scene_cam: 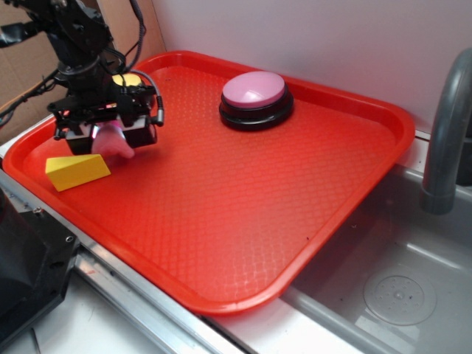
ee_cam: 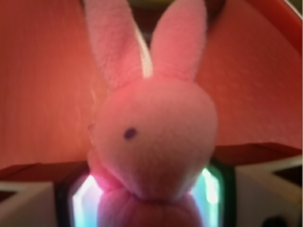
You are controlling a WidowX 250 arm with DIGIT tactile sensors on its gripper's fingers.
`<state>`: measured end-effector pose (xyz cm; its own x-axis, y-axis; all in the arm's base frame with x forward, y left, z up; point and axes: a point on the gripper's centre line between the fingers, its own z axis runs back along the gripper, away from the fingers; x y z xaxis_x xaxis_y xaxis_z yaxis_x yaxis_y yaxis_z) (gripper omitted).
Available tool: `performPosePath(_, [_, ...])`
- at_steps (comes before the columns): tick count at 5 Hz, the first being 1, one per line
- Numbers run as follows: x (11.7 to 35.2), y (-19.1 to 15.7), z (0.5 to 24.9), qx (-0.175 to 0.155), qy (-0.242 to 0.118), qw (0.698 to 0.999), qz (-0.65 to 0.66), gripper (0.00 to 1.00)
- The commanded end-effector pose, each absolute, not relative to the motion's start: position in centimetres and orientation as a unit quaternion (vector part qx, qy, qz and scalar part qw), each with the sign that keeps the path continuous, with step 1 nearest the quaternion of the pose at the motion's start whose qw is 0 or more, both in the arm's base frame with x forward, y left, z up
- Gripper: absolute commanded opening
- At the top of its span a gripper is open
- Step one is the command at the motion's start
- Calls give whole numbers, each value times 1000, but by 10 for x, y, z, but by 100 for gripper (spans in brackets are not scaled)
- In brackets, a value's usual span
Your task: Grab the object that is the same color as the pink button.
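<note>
Big red tray [scene_cam: 243,221] sits beside grey sink [scene_cam: 383,295]. Yellow cheese wedge [scene_cam: 77,172] lies on tray near left edge. Grey tap [scene_cam: 442,133] stands at right. Brown cardboard [scene_cam: 29,66] behind, top left.

A red plastic tray [scene_cam: 221,221] with a waffle-textured floor and raised rim carried everything, sitting beside a grey sink [scene_cam: 391,295]. Toward its far edge stood the pink button [scene_cam: 255,90] on a black round base. Near the left rim lay a yellow wedge [scene_cam: 77,171]. Just beside the wedge, the pink bunny [scene_cam: 116,141] was low at the tray floor; contact could not be told.
</note>
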<state>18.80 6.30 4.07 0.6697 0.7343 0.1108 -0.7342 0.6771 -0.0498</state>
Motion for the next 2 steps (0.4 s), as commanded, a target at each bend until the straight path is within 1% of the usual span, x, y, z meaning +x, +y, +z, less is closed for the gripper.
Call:
performPosePath(1, [194, 30, 106, -14, -65, 959, 275, 0])
performPosePath(2, [179, 8, 121, -40, -51, 976, 210, 0])
